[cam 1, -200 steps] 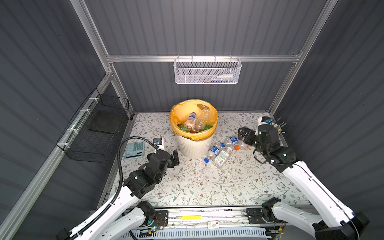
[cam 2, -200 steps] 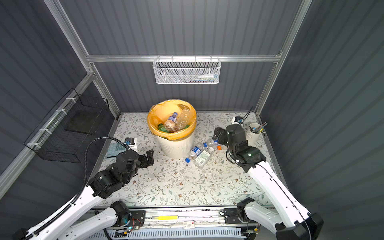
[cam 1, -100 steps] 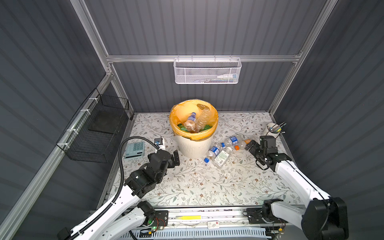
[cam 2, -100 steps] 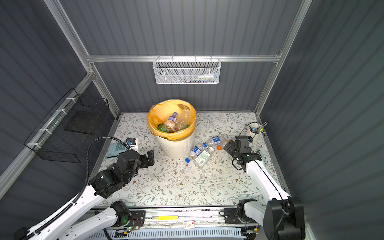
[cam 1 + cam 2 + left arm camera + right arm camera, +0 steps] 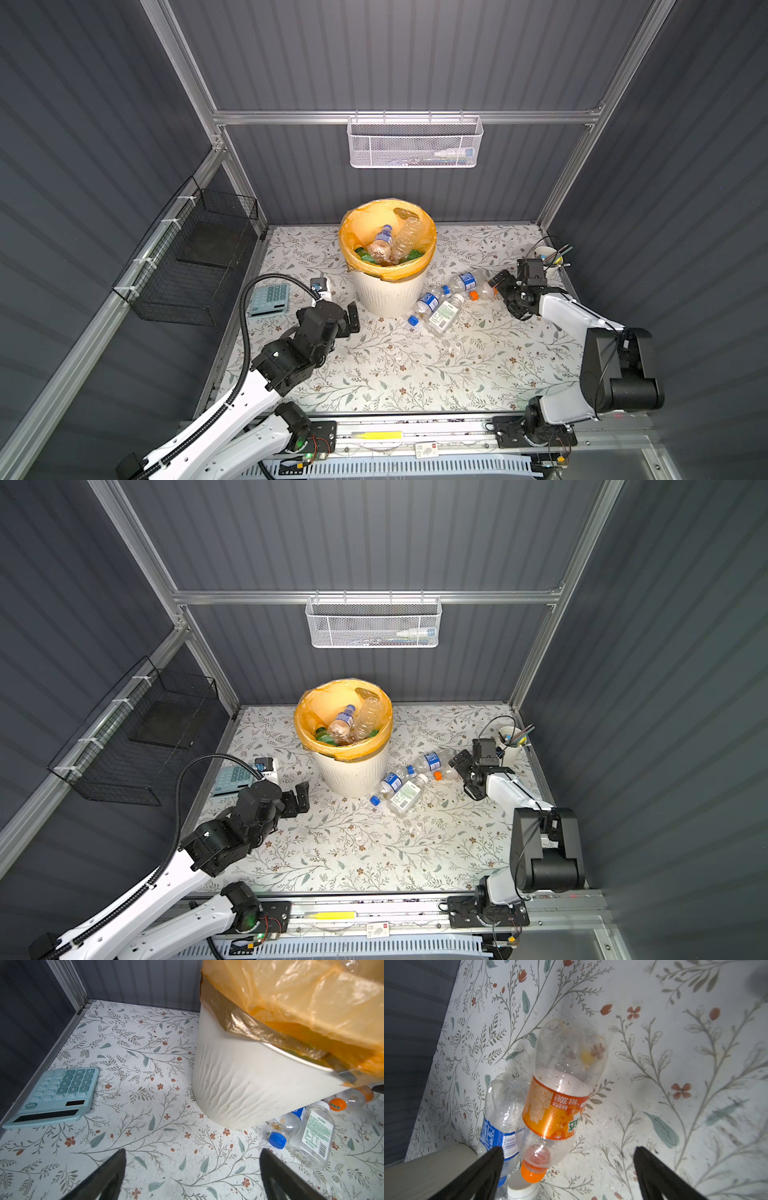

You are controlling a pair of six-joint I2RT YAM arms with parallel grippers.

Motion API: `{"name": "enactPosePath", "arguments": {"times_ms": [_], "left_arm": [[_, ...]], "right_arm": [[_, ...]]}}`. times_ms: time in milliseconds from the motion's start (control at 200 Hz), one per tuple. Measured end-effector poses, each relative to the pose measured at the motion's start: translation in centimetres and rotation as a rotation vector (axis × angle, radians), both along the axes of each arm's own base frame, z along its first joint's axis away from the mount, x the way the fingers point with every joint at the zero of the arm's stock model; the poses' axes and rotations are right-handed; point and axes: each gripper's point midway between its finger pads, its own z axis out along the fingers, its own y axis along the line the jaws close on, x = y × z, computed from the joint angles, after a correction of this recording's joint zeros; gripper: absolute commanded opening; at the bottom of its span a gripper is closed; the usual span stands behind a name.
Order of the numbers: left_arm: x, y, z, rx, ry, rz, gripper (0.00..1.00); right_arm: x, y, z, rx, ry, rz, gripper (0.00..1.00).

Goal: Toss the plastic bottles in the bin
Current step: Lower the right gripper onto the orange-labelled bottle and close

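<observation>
The cream ribbed bin (image 5: 390,291) (image 5: 353,773), lined with an orange bag, stands at the back middle in both top views and holds several plastic bottles (image 5: 395,243). On the table to its right lie a blue-capped bottle (image 5: 426,304), a green-labelled bottle (image 5: 445,313), a blue-labelled bottle (image 5: 467,281) and an orange-capped bottle (image 5: 482,293). My right gripper (image 5: 505,296) (image 5: 464,776) is open, low at the orange-capped bottle. In the right wrist view that orange-labelled bottle (image 5: 556,1105) has its cap end between the open right gripper (image 5: 568,1150) fingers. My left gripper (image 5: 352,319) (image 5: 192,1153) is open and empty, left of the bin (image 5: 239,1084).
A pale blue calculator (image 5: 269,300) (image 5: 58,1093) lies by the left wall, with a small white device (image 5: 321,286) beside it. A white cup of pens (image 5: 548,254) stands just behind my right gripper. A white mesh basket (image 5: 415,143) hangs on the back wall and a black wire basket (image 5: 195,257) on the left wall.
My right arm has come down from beside the cup of pens to table height at the orange-capped bottle, its jaws still open. The left arm and the bottles have not moved.
</observation>
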Motion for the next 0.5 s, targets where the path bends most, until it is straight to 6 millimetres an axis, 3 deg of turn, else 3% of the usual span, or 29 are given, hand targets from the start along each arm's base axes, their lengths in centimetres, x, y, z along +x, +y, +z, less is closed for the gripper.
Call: {"name": "enactPosePath", "arguments": {"times_ms": [290, 500], "left_arm": [[0.0, 0.1, 0.0, 0.001, -0.002, 0.003, 1.00], [-0.2, 0.3, 0.3, -0.002, -0.011, 0.008, 1.00]], "right_arm": [[1.9, -0.1, -2.4, 0.010, 0.061, -0.012, 0.96], [2.0, -0.2, -3.6, 0.004, 0.095, 0.004, 0.78]]}}
